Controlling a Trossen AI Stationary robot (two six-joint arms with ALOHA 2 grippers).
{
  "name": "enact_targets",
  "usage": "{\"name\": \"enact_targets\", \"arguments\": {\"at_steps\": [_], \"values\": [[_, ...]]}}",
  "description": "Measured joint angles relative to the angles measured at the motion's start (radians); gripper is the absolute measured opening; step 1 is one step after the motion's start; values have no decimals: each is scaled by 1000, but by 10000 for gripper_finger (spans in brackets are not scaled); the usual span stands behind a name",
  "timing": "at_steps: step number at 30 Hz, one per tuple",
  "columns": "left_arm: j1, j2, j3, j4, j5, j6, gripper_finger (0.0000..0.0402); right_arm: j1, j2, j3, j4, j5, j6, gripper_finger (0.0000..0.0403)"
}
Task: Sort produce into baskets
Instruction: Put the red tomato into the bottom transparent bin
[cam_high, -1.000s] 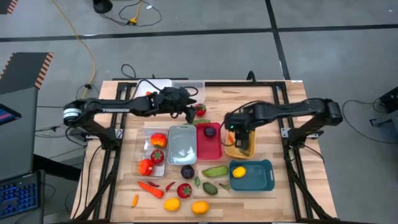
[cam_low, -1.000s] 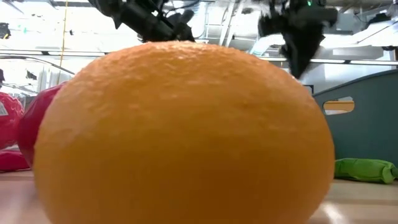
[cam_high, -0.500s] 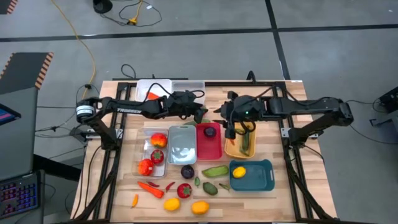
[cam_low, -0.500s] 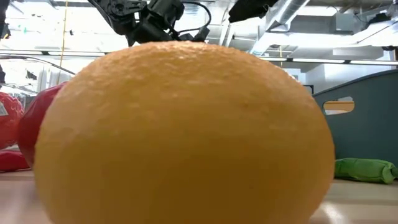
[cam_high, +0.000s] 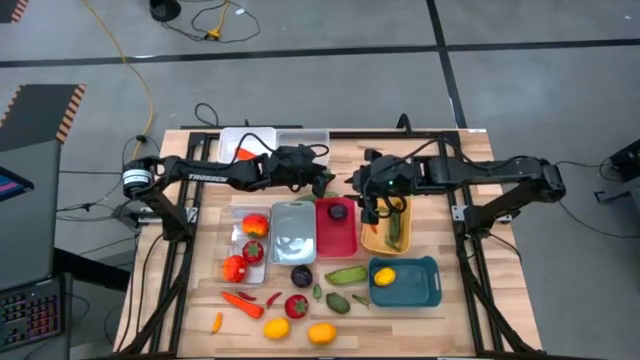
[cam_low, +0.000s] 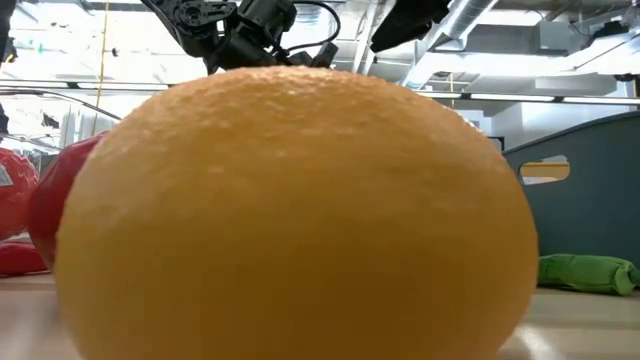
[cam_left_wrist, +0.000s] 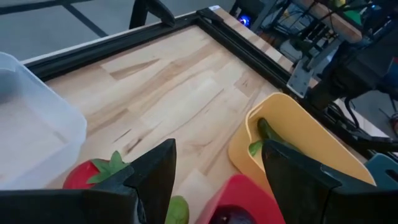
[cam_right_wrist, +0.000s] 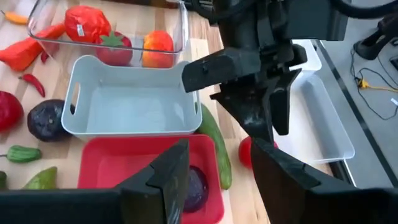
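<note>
My left gripper (cam_high: 323, 184) is open and empty, hovering behind the red bin (cam_high: 337, 240). A red strawberry-like fruit with a green top (cam_left_wrist: 92, 178) and a green cucumber (cam_left_wrist: 178, 211) lie on the table just below it. My right gripper (cam_high: 363, 200) is open and empty, raised between the red bin and the yellow bin (cam_high: 378, 240). The yellow bin holds a green vegetable (cam_high: 392, 228). The red bin holds a purple plum (cam_high: 338, 211). In the right wrist view the left gripper (cam_right_wrist: 249, 93) hangs over the cucumber (cam_right_wrist: 214, 146).
Silver-grey bin (cam_high: 292, 232), a clear bin with red fruit (cam_high: 250, 240), a teal bin with a lemon (cam_high: 405, 283), and white (cam_high: 243, 140) and clear (cam_high: 305, 140) bins at the far edge. Loose produce lies near the front edge (cam_high: 296, 305). An orange fruit (cam_low: 290, 210) fills the low view.
My right gripper has risen out of the yellow bin and gone toward the far edge and the left, close to my left gripper. My left gripper has stayed almost in place, over the red fruit behind the red bin.
</note>
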Motion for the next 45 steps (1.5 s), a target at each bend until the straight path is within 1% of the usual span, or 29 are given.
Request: {"name": "enact_targets", "arguments": {"at_steps": [3,9,12,30,34,39,42,45], "values": [[0,0,0,-7,0,3,224,0,-1,0,-33,0,14,198],[-2,0,0,-6,-1,3,224,0,-1,0,-190,1,119,198],[-2,0,0,-7,-1,3,224,0,-1,0,-224,1,160,198],[0,-1,0,-11,0,-5,224,0,-1,0,-228,2,158,198],[1,-1,0,-11,33,-5,224,0,-1,0,-233,2,158,198],[-1,-1,0,-11,20,-6,224,0,-1,0,-233,3,158,198],[1,-1,0,-13,19,-28,231,0,-1,0,-234,3,158,198],[9,-1,0,-18,15,-55,248,0,-1,0,-234,1,158,198]]}}
